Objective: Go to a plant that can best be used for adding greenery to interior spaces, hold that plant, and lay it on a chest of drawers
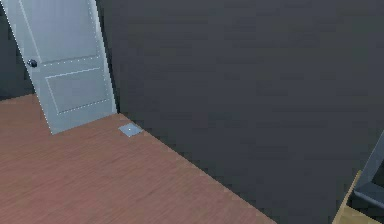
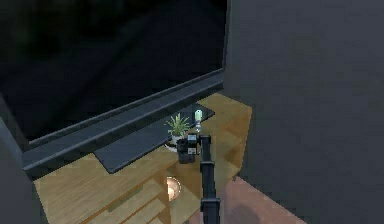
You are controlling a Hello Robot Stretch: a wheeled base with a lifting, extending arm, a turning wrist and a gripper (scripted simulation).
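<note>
A small potted plant (image 2: 178, 124) is observed on a wooden cabinet top (image 2: 120, 195), just in front of a large television (image 2: 110, 60). The arm (image 2: 208, 185) is seen reaching over that top, with the gripper (image 2: 186, 150) at the plant's base. Whether anything is held cannot be told. A pale round object (image 2: 172, 185) is noted in an open compartment below the top. Ahead, a white door (image 1: 68, 60), a dark wall (image 1: 250, 80) and a wooden floor (image 1: 80, 170) are recorded.
</note>
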